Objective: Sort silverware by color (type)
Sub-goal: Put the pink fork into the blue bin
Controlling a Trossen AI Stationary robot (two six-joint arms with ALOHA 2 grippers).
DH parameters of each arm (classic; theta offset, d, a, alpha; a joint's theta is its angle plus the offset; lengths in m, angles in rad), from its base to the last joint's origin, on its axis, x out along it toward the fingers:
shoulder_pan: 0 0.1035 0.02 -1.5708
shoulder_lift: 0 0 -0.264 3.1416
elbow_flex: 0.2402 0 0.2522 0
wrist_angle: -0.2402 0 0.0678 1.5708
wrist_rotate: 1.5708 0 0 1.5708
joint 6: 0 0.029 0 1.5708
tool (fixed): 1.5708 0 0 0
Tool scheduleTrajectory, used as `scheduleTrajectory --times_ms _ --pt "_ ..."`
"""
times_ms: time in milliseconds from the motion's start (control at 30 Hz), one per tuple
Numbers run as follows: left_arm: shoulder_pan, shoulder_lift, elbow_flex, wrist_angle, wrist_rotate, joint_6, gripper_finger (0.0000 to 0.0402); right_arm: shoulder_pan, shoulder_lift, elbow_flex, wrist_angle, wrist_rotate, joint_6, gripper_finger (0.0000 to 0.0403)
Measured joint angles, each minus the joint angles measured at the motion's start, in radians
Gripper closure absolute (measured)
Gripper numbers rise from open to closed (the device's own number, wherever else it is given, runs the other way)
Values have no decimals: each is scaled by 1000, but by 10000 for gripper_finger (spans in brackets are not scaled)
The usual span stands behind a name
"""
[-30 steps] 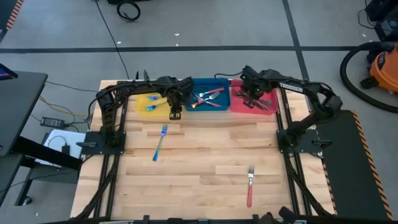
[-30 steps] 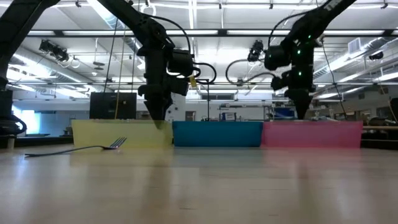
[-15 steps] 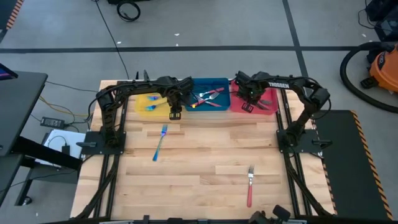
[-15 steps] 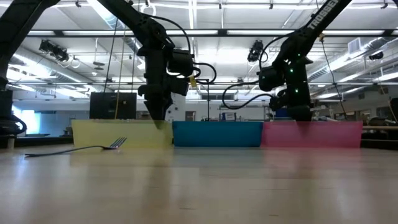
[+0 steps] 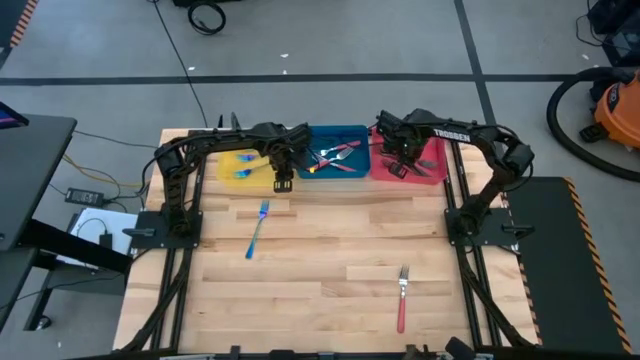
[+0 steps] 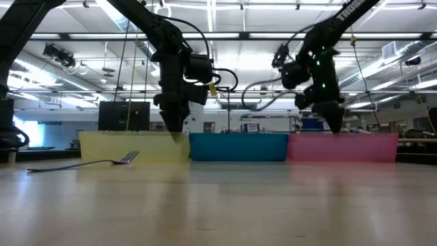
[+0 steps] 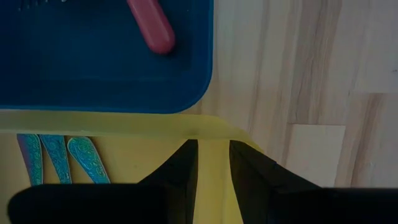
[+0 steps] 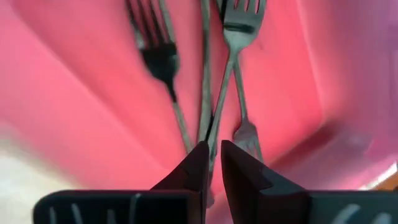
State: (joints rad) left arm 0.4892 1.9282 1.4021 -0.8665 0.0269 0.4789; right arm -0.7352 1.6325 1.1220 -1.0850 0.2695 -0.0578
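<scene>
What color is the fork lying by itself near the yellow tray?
The lone fork is shiny blue-teal, best seen in the high view.

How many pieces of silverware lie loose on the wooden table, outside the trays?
2: an iridescent blue fork in front of the yellow tray, and a red-handled fork near the front right. None appears hidden.

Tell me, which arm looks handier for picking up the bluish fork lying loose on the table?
Probably the left. Its tool hangs over the yellow tray, and the blue-teal fork lies on the wood just in front of that tray. The right tool is over the red tray, farther off.
</scene>
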Motion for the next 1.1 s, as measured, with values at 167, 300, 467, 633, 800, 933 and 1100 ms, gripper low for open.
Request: scheduleTrajectory --times_ms 167,300,467,633,800,933,1100 --pt "0 0 0 2 0 -6 310 64 -70 59 -89 -11 106 351" --pt "0 0 0 2 0 -28 310 131 -144 62 -179 -105 224 351" --pt "0 0 0 2 0 -26 310 274 -239 62 -282 -134 360 348" --pt "0 0 0 3 0 -26 310 431 -305 61 -315 -144 496 335" --pt "0 0 0 3 0 -23 310 555 -330 61 -316 -182 668 308" --pt "0 0 0 3 0 -22 310 665 -347 56 -318 -185 811 284" --pt "0 0 0 5 0 -22 310 822 -372 -8 -321 -197 1025 254"
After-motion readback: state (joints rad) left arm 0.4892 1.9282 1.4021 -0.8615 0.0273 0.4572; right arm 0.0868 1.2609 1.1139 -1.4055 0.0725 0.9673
